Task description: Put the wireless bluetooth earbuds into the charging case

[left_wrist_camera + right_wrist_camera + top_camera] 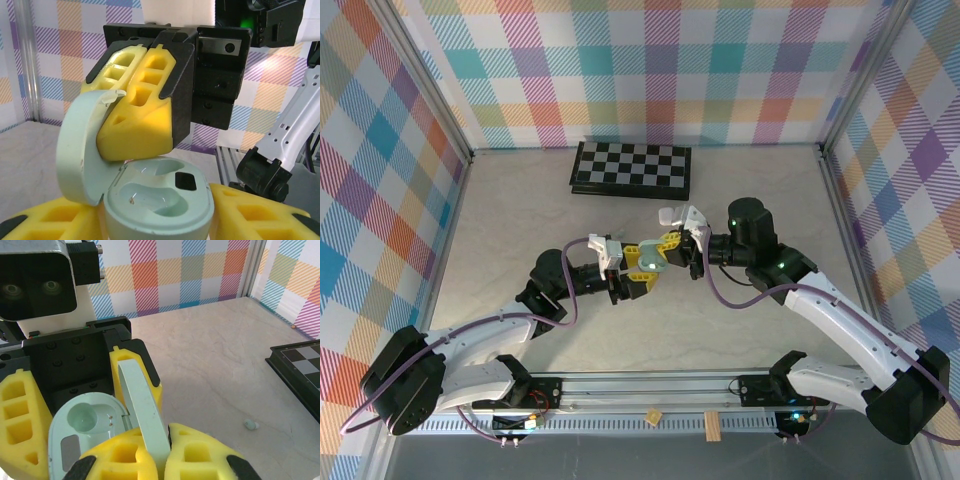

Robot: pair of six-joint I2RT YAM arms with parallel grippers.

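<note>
A pale green charging case [160,200] stands open, both earbud wells empty. My left gripper [155,222] is closing on its base, a yellow finger at each side. The right gripper [167,450] is shut on the raised lid [142,400], whose edge is pinched between its yellow fingers. From above, the two grippers meet at mid-table, left gripper [636,272] and right gripper [672,245] with the case [653,262] between them. One pale green earbud [251,425] lies loose on the table behind the case.
A folded chessboard [631,168] lies at the back of the table, its corner [300,370] near the loose earbud. Plaid walls close in the back and sides. Two small wooden blocks [651,417] sit on the front rail.
</note>
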